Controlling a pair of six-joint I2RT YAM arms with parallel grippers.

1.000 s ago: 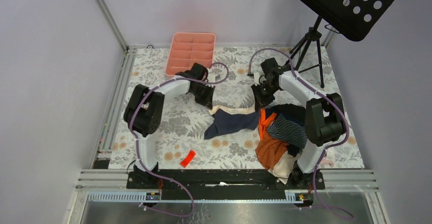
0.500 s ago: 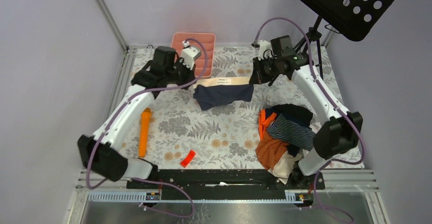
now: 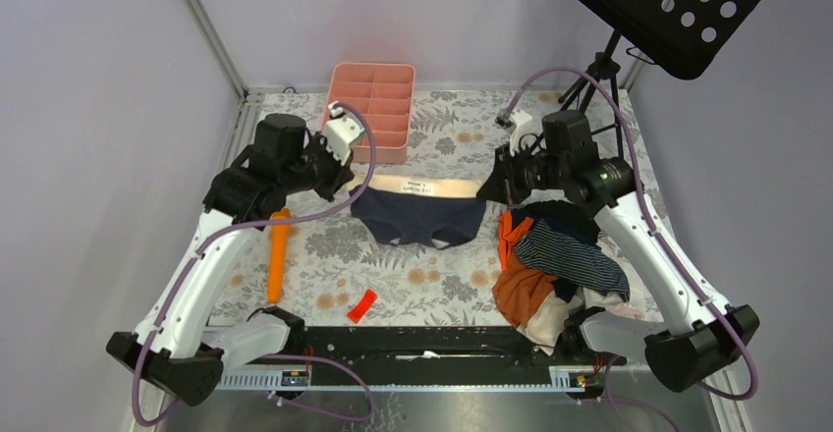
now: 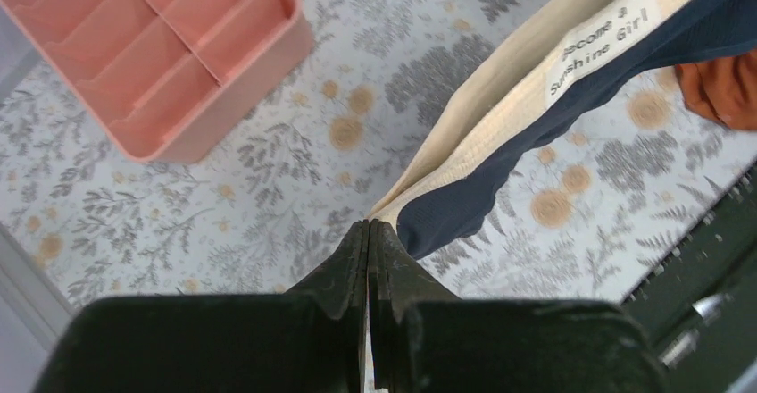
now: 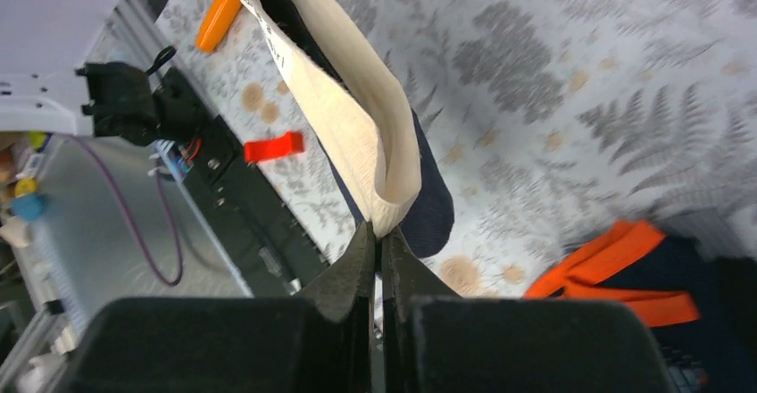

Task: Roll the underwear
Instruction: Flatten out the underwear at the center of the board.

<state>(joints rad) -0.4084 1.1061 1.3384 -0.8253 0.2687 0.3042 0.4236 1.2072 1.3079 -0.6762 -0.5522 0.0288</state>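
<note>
The navy underwear point(image 3: 420, 218) with a tan waistband hangs stretched between my two grippers above the middle of the table. My left gripper point(image 3: 356, 186) is shut on the waistband's left end, seen in the left wrist view point(image 4: 369, 225) with the navy cloth point(image 4: 500, 183) beside it. My right gripper point(image 3: 488, 188) is shut on the waistband's right end, seen in the right wrist view point(image 5: 382, 230). A white label shows on the waistband point(image 3: 420, 186). The striped navy underwear point(image 3: 570, 252) lies in the clothes pile at the right.
A pink divided tray point(image 3: 371, 103) stands at the back. An orange tool point(image 3: 279, 253) lies at the left and a small red piece point(image 3: 361, 304) near the front edge. An orange garment point(image 3: 521, 285) sits in the pile by the right arm's base. A tripod point(image 3: 599, 83) stands back right.
Both grippers lifted the navy underwear off the table, carried it back, then brought it forward, spread wide by its waistband. The arms extended and the orange tool came into view.
</note>
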